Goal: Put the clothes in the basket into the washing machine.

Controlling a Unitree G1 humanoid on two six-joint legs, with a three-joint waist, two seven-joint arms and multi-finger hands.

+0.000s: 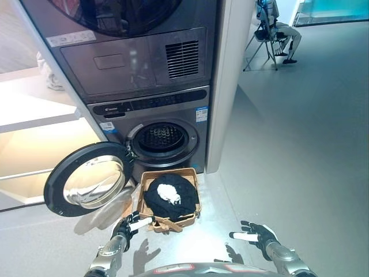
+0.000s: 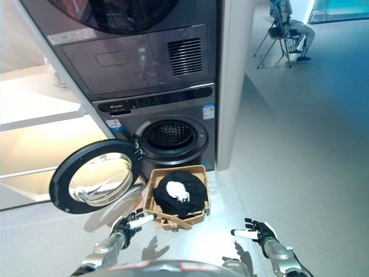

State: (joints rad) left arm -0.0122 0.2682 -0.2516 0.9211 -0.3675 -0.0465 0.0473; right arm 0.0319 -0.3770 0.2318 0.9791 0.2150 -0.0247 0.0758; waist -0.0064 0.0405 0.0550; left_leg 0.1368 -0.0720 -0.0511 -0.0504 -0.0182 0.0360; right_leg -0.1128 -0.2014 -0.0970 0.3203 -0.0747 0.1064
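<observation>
A brown basket (image 1: 194,180) sits on the floor just in front of the washing machine (image 1: 167,109). It holds dark clothes (image 1: 167,202) with a white piece (image 1: 169,193) on top. The machine's round door (image 1: 89,179) hangs open to the left and the drum (image 1: 162,137) looks empty. My left hand (image 1: 128,224) hovers at the basket's near left corner, fingers relaxed and holding nothing. To the right, my right hand (image 1: 256,234) is spread open above the floor, apart from the basket.
A dryer (image 1: 132,34) is stacked above the washer. A white pillar (image 1: 228,86) stands to the machine's right. Pale shelving (image 1: 34,138) runs along the left. A humanoid robot sits on a chair (image 1: 271,34) at the far back right, beyond grey floor.
</observation>
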